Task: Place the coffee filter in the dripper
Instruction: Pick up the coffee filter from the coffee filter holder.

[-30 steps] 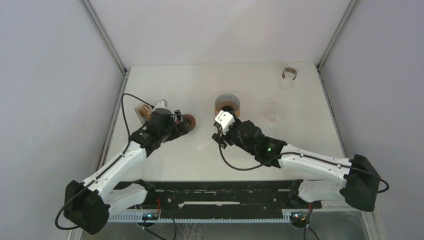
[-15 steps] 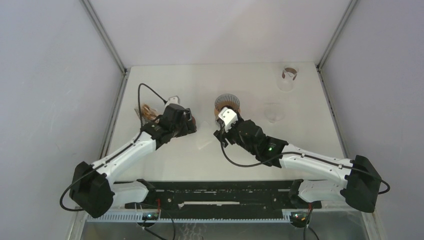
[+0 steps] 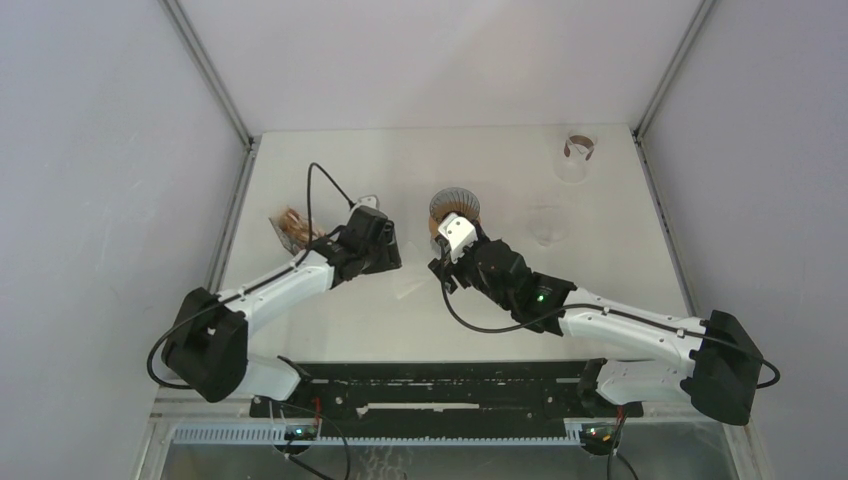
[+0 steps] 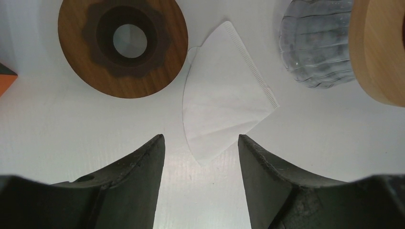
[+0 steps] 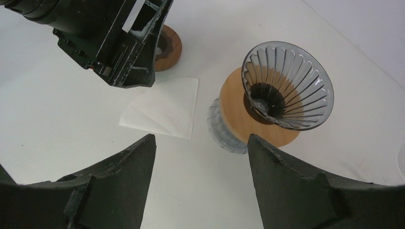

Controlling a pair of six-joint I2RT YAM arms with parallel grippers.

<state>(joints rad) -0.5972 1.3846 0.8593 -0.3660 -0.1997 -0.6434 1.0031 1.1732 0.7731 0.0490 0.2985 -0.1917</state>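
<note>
The white paper coffee filter [image 4: 224, 95] lies flat on the table, folded into a fan shape [image 5: 165, 109]. The dripper [image 5: 286, 86], a ribbed smoky-glass cone on a wooden collar, stands just right of it [image 3: 455, 207]. My left gripper [image 4: 200, 143] is open and hovers over the filter's near tip, one finger on each side, touching nothing. In the top view it [image 3: 385, 250] sits left of the dripper. My right gripper [image 5: 200, 143] is open and empty over bare table, short of the dripper's base [image 3: 440, 262].
A round wooden ring [image 4: 122, 47] with a dark centre hole lies left of the filter. A packet of brown items [image 3: 290, 225] sits at the left. Two clear glass cups [image 3: 578, 155] [image 3: 548, 225] stand at the back right. An orange corner [image 4: 5, 78] shows at the left wrist view's edge.
My left arm has reached rightward toward the dripper, covering the wooden ring from above, and its jaws have narrowed somewhat. My right arm has barely moved.
</note>
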